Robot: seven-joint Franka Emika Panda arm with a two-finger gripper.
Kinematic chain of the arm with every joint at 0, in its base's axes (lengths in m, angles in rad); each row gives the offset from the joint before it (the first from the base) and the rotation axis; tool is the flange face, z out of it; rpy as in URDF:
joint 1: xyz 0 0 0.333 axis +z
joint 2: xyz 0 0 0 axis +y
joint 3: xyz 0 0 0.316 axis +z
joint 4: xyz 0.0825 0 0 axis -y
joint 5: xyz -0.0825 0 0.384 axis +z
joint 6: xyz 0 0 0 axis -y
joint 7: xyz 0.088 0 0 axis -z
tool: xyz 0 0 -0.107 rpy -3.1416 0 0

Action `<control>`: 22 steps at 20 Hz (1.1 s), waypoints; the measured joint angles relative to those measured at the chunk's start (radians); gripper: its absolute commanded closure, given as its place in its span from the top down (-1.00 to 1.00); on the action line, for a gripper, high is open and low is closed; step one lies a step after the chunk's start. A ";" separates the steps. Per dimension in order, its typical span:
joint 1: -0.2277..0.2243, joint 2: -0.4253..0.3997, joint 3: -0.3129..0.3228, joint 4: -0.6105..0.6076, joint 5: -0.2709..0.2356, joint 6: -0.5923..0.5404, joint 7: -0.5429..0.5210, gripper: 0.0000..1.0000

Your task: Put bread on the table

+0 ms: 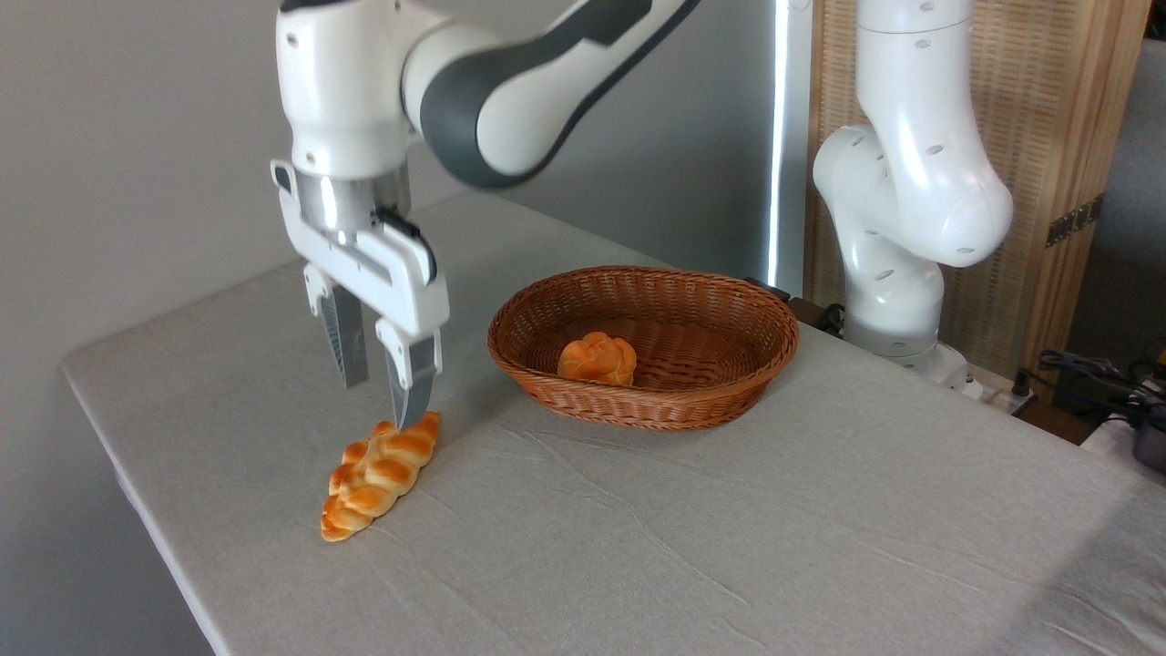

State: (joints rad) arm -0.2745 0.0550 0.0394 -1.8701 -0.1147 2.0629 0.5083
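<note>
Item count: one long braided golden-brown loaf (380, 476), one small round orange-brown knotted bun (598, 358), one oval brown wicker basket (729, 375). The loaf lies flat on the grey-clothed table (729, 528), left of the basket; the bun sits inside the basket. My gripper (379, 394) hangs with fingers spread apart, empty, directly above the loaf's far end, the nearer fingertip (410, 410) just over it.

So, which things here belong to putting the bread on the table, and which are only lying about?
Belong to the job:
- braided bread, lying on the cloth
- table
- hand, open just above the bread

Lying about:
- wicker basket
- small round bun inside the basket
</note>
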 measured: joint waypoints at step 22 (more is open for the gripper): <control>0.179 -0.061 -0.019 0.259 0.135 -0.449 0.118 1.00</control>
State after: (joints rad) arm -0.0958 -0.0065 0.0201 -1.6111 0.0198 1.6136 0.6259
